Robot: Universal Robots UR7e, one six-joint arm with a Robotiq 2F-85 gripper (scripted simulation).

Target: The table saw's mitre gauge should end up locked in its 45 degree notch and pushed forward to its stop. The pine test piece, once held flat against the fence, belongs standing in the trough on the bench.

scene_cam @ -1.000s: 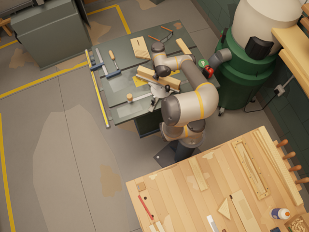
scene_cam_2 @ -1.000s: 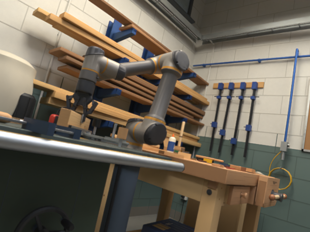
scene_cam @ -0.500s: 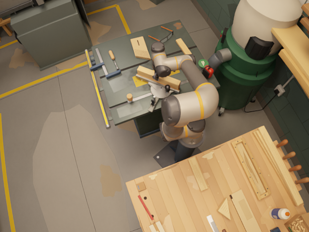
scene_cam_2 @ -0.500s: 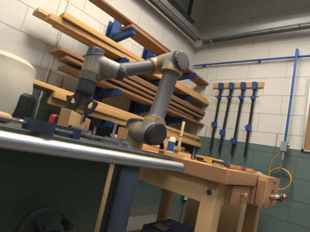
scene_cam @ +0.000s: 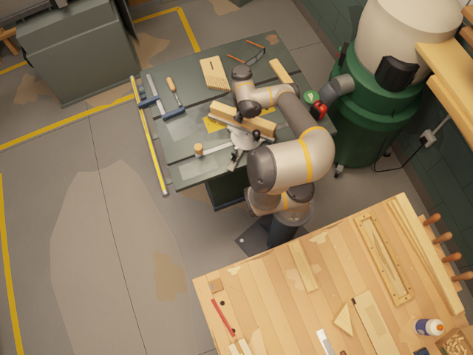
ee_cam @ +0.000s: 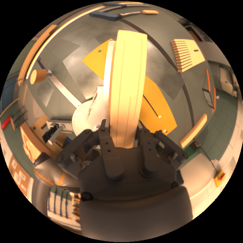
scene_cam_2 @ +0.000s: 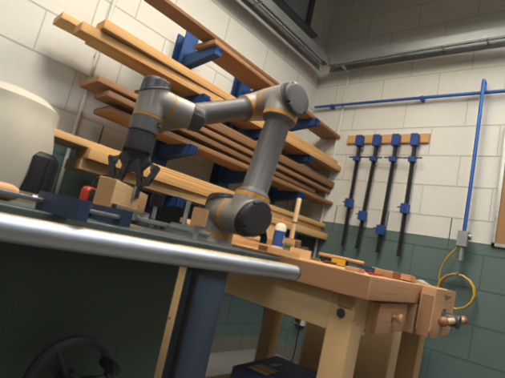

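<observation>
The mitre gauge (scene_cam: 243, 139) is partly hidden under the arm and the pine test piece (scene_cam: 242, 119); its pale protractor head (ee_cam: 87, 116) and black lock knob (scene_cam: 256, 134) show on the saw table. The pine piece lies on edge against the gauge's fence, and my gripper (ee_cam: 123, 133) is closed around it near its middle, gripping it from above (scene_cam_2: 132, 179). The bar of the gauge (scene_cam: 216, 149) runs left to a round wooden stop (scene_cam: 198, 148). The long trough (scene_cam: 383, 258) sits on the workbench, far to the right.
A green dust collector (scene_cam: 366, 99) stands right of the saw table. On the table lie a blue clamp (scene_cam: 160, 101), a featherboard (scene_cam: 214, 72), a push stick (scene_cam: 281, 70) and safety glasses. The workbench (scene_cam: 336, 290) carries offcuts and a glue bottle (scene_cam: 428, 326).
</observation>
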